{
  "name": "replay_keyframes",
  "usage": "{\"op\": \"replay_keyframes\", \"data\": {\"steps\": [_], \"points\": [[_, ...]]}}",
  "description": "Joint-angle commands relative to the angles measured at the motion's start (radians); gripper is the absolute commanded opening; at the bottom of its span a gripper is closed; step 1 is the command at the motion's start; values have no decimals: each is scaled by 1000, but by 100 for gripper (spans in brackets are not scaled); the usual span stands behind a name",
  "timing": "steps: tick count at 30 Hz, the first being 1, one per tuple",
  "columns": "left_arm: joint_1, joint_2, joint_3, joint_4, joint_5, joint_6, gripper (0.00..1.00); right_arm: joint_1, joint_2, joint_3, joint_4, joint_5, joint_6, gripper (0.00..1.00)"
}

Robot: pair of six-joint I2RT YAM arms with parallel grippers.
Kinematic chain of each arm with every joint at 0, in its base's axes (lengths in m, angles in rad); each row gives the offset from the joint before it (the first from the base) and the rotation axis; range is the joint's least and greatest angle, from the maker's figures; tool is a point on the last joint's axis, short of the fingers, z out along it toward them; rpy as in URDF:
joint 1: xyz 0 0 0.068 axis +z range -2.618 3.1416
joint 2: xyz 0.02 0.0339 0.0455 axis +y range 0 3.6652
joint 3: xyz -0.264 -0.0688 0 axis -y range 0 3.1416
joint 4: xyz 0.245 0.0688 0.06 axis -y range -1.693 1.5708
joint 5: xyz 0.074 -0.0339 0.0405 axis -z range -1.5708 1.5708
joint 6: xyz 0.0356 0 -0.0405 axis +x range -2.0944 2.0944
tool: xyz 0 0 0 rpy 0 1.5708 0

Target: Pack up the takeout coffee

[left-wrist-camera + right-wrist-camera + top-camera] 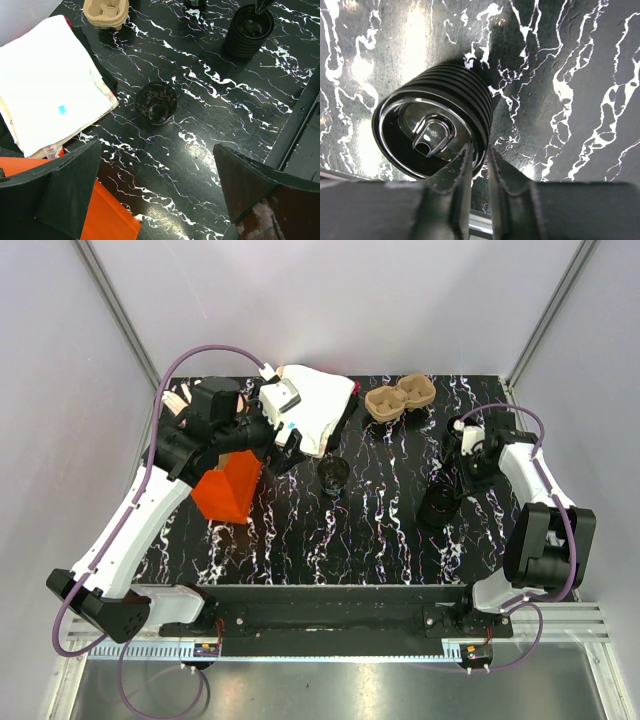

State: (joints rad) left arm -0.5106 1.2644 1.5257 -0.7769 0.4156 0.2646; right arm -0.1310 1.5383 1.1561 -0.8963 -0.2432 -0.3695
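Note:
The takeout coffee (437,127) is a black ribbed cup with a clear-tabbed lid, standing on the marbled table at the right (440,505), and it also shows at the top of the left wrist view (248,30). My right gripper (480,147) comes down on it from above. One finger lies over the lid and the other outside the wall, pinching the rim between them. My left gripper (157,150) hangs wide open over bare table at the left (285,455), holding nothing.
A brown two-hollow cardboard tray (400,398) sits at the back. A second small dark open cup (333,475) stands mid-table. A white folded stack (315,405) and an orange bag (230,490) lie under the left arm.

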Motion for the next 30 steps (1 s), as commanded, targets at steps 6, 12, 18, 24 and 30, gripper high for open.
{"op": "replay_keyframes", "data": {"steps": [6,12,18,24,30], "points": [[-5,-19,48,14,17,-5,99,2,-55,2,39,50,6,15],[-5,-23,47,14,17,-4,99,2,-67,-2,56,100,12,12],[-6,-26,45,14,18,-2,99,1,-78,-4,68,133,17,12],[-8,-28,45,14,17,-2,99,-2,-83,-3,85,185,14,11],[-6,-30,44,14,17,-2,99,-4,-89,-7,86,165,14,11]]}}
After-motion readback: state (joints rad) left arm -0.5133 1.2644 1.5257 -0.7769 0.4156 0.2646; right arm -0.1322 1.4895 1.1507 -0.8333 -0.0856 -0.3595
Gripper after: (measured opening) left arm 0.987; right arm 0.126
